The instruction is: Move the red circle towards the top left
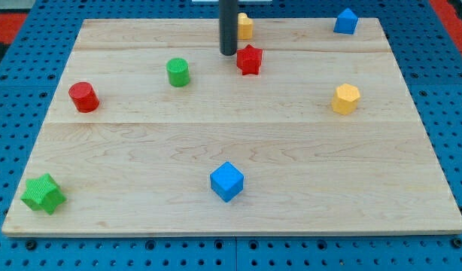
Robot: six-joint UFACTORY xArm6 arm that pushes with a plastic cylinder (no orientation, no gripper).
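Observation:
The red circle (84, 97) sits near the left edge of the wooden board (231, 150), in its upper half. My tip (228, 53) is at the board's top centre, far to the right of the red circle. It stands just left of the red star (249, 59) and to the right of the green circle (177, 72). I cannot tell whether the tip touches the red star.
A yellow block (245, 25) stands partly behind the rod at the top. A blue block (346, 21) is at the top right, a yellow hexagon (345, 98) at the right, a blue cube (226, 181) at the bottom centre, a green star (43, 193) at the bottom left.

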